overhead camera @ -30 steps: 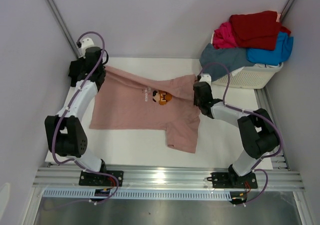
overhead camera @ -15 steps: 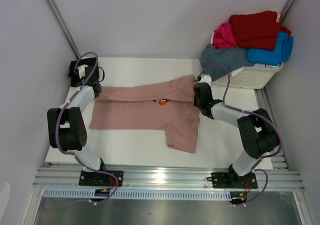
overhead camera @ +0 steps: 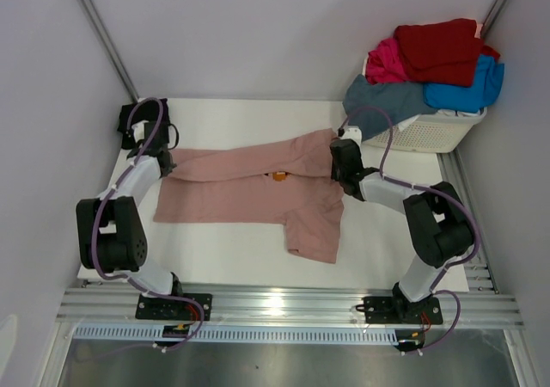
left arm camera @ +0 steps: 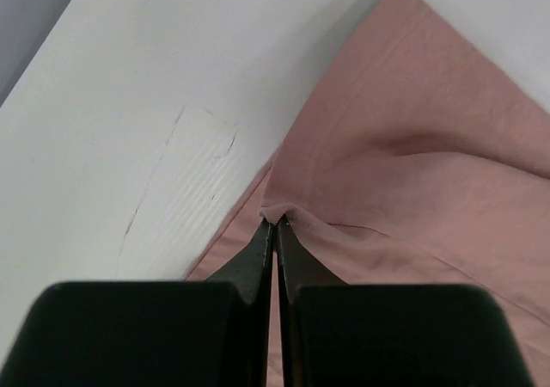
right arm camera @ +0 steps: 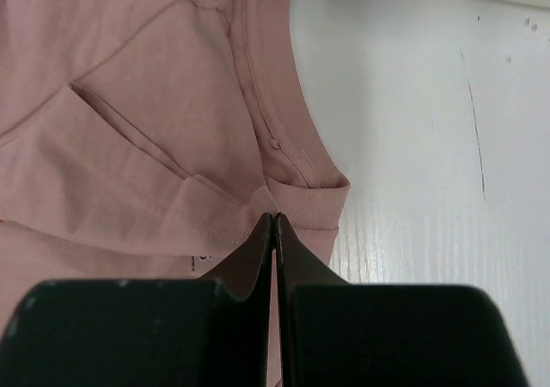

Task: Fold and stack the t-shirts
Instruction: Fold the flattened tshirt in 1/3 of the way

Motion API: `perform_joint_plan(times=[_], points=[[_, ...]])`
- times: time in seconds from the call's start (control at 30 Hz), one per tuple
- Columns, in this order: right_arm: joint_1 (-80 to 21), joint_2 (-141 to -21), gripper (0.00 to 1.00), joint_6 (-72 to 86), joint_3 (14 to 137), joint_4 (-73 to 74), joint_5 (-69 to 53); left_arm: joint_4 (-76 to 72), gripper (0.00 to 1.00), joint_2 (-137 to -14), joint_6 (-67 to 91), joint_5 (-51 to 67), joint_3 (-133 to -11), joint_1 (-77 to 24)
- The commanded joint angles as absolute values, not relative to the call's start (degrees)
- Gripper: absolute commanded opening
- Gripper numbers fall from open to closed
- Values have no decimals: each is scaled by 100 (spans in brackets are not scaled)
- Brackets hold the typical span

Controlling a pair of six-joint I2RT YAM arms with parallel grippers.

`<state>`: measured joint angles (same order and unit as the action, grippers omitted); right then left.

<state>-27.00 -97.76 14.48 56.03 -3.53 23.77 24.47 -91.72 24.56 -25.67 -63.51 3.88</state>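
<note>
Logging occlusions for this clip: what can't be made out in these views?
Chest print: top view, the pink t-shirt's folded flap covers all but an orange sliver.
Basket interior: top view, piled shirts hide it.
Layers pinched by right gripper: right wrist view, its fingers cover them.

Pinching a small pucker of the dusty-pink t-shirt (left arm camera: pixel 412 172) between tightly closed jaws, just below centre toward 6 o'clock. Spreading from that pinch up toward 1 o'clock and out past 3 o'clock, soft creases near the grip, stitched hem along the 10 o'clock edge. Lying on the white counter (left arm camera: pixel 129 112), bare and faintly scratched from 8 round to 12 o'clock.
</note>
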Motion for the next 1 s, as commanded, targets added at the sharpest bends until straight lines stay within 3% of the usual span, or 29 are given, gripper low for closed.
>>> perform_joint_plan(times=[0.0, 0.37, 0.43, 0.47, 0.53, 0.57, 0.6, 0.63, 0.67, 0.8, 0.97], points=[[-2707, -9940, 0, 1713, 5739, -264, 2531, 2338, 0, -8745, 2681, -2618, -6065, 378], [-2707, -9985, 0, 1942, 5713, 351, 3014, 2601, 1, -8561, 2786, -2575, -5879, 378], [-2698, -9871, 6, 2004, 5730, 413, 3085, 2768, 1, -8543, 2865, -2593, -5924, 395], [-2707, -9818, 10, 2065, 5722, 457, 3111, 2795, 2, -8508, 2883, -2541, -5915, 422], [-2689, -9651, 35, 2109, 5756, 527, 3120, 2795, 12, -8359, 2927, -2461, -5854, 483], [-2681, -9598, 49, 2170, 5783, 606, 3120, 2778, 21, -8298, 2927, -2365, -5845, 509], [-2672, -9554, 71, 2153, 5809, 641, 3077, 2751, 38, -8227, 2935, -2329, -5801, 527], [-2663, -9475, 80, 2119, 5853, 659, 3007, 2716, 41, -8174, 2944, -2286, -5757, 571], [-2646, -9414, 96, 2083, 5871, 668, 2919, 2698, 43, -8061, 2936, -2207, -5739, 597], [-2637, -9168, 99, 1925, 5854, 572, 2654, 2663, 56, -7884, 2918, -2057, -5730, 694], [-2619, -8982, 99, 1916, 5880, 615, 2602, 2286, 56, -7542, 2891, -1724, -5485, 712]])
